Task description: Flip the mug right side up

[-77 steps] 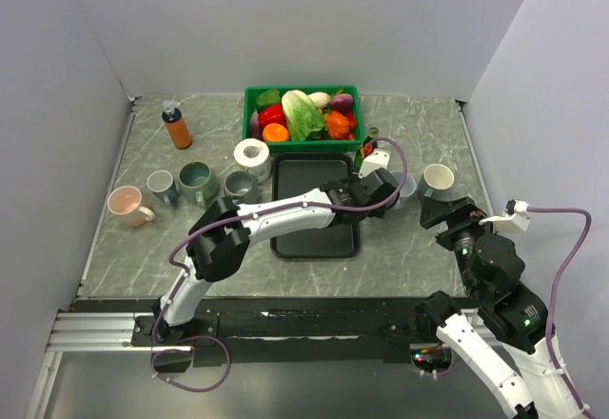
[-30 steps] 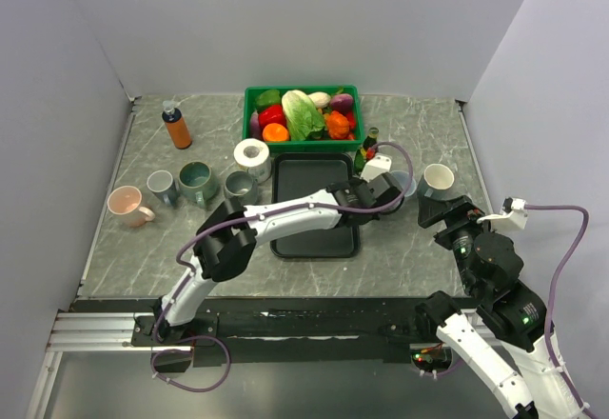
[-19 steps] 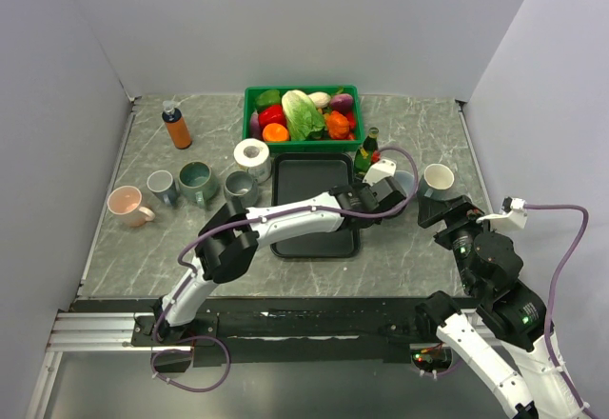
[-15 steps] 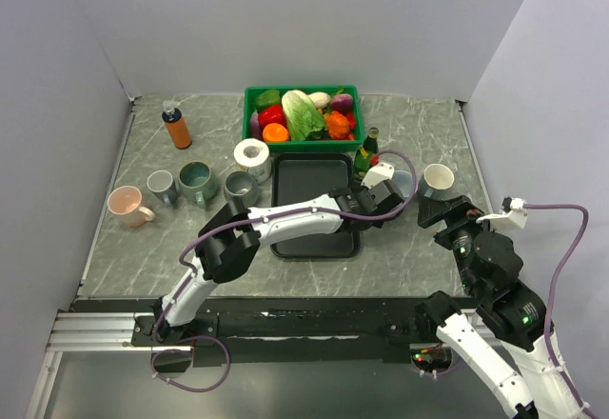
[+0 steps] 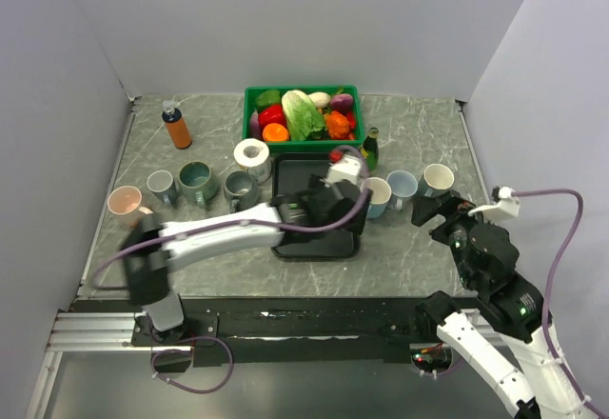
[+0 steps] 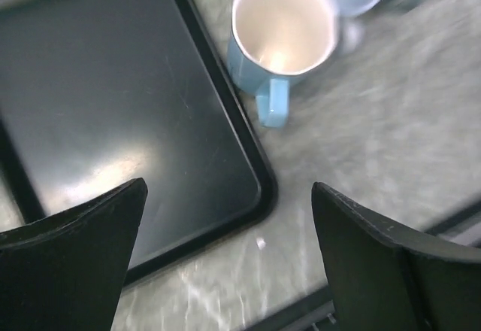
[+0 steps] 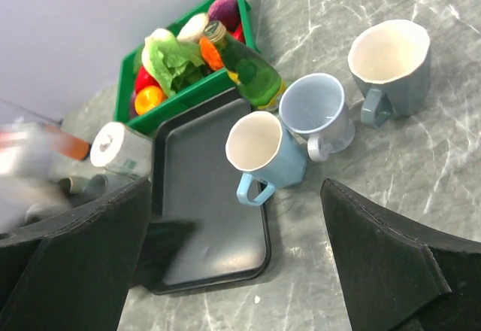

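Observation:
The blue mug stands upright with its mouth up, just right of the black tray. It also shows in the left wrist view and the right wrist view, handle toward the near side. My left gripper is open and empty, hovering over the tray's near right corner, apart from the mug. My right gripper is open and empty, to the right of the mug and clear of it.
A pale blue mug and a grey mug stand right of the blue one. A green bottle and a green vegetable basket are behind. A paper roll, an orange bottle and several mugs sit on the left.
My left arm has pulled back from the blue mug toward the left and near side, leaving it upright beside the tray. My right gripper has shifted slightly.

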`<control>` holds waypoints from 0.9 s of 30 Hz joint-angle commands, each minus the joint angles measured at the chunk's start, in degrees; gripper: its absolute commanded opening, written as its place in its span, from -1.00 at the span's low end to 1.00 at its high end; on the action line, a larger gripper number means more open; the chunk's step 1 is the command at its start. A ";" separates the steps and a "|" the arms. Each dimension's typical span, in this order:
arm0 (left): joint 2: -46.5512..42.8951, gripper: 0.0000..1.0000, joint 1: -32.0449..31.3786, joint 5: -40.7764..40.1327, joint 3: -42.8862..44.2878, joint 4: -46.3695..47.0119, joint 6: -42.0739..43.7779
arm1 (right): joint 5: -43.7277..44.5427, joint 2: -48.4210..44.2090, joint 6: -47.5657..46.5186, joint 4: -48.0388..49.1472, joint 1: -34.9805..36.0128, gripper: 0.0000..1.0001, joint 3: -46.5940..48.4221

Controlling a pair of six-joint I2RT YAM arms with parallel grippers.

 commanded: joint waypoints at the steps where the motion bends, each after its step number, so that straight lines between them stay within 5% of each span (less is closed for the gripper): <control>1: -15.43 0.93 -0.54 -4.78 -6.49 0.10 -1.94 | -2.95 5.94 -3.11 1.25 0.04 1.00 3.45; 10: -36.17 0.93 -0.54 -24.56 -11.07 -26.61 -16.96 | -2.44 7.98 -4.17 1.60 -0.05 0.99 4.06; 20: -55.86 0.93 -0.63 -26.42 -13.19 -29.20 -14.53 | 2.23 7.63 -6.63 0.28 -0.14 1.00 8.11; 27: -60.01 0.93 -0.63 -24.75 -11.09 -28.14 -12.23 | 3.45 6.66 -6.54 0.28 -0.14 0.99 8.90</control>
